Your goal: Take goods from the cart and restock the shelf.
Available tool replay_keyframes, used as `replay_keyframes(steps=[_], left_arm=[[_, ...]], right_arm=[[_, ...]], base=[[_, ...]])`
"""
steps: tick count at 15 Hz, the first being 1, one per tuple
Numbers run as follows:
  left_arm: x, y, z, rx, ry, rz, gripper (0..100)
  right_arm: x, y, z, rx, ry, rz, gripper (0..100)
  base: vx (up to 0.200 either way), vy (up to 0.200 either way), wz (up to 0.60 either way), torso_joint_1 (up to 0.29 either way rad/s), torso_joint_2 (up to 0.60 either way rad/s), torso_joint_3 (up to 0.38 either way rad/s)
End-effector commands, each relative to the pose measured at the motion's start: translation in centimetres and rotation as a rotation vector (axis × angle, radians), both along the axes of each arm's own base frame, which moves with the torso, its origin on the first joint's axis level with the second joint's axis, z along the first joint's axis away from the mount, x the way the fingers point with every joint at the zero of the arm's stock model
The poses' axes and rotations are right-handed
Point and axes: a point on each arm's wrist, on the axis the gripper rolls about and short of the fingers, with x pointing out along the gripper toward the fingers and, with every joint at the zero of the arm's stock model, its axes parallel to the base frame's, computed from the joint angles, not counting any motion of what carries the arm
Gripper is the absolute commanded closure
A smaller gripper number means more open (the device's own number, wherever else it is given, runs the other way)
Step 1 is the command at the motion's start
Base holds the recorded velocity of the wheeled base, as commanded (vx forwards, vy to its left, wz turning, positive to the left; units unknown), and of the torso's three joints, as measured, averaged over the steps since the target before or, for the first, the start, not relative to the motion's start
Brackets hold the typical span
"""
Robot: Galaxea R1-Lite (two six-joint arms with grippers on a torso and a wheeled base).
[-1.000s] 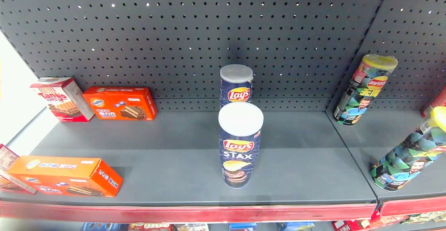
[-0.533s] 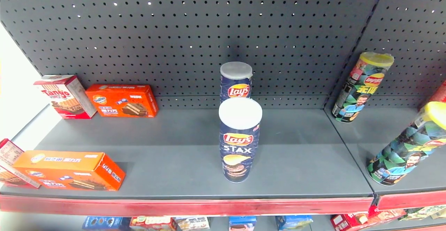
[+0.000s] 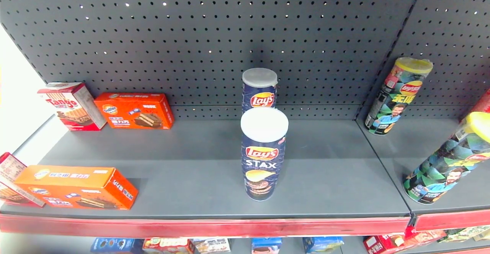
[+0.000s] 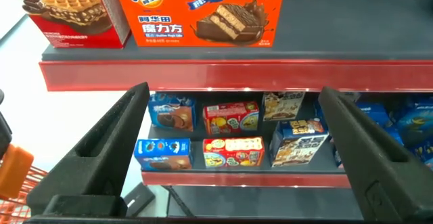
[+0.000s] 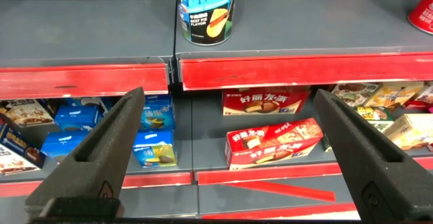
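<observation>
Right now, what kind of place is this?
Most likely a shop aisle or a mock-up of one: pegboard-backed shelf with a red front strip, chip cans and orange snack boxes facing out, more boxed snacks on the tier below.

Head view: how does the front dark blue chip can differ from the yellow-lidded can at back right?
The front dark blue chip can has a white lid; the yellow-lidded can a yellow one. The blue can's wrap is dark blue; the yellow-lidded can's is green and black with a person pictured. The blue can stands mid-shelf; the other by the pegboard, in the right section. Both are tall cylinders.
</observation>
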Motion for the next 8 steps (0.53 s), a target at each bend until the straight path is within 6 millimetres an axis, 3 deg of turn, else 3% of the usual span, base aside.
replay_keyframes(steps=[1,8], left_arm=[[-0.01,0.01,0.03,0.003,-0.003,0.006,0],[-0.01,0.01,0.03,0.001,-0.003,0.003,0]], right_arm=[[0.01,0.0,0.0,0.0,0.001,0.0,0],[0.01,0.0,0.0,-0.005,0.001,-0.001,0]], base=[[0.0,0.0,0.0,0.0,0.0,0.0],[0.0,0.0,0.0,0.0,0.0,0.0]])
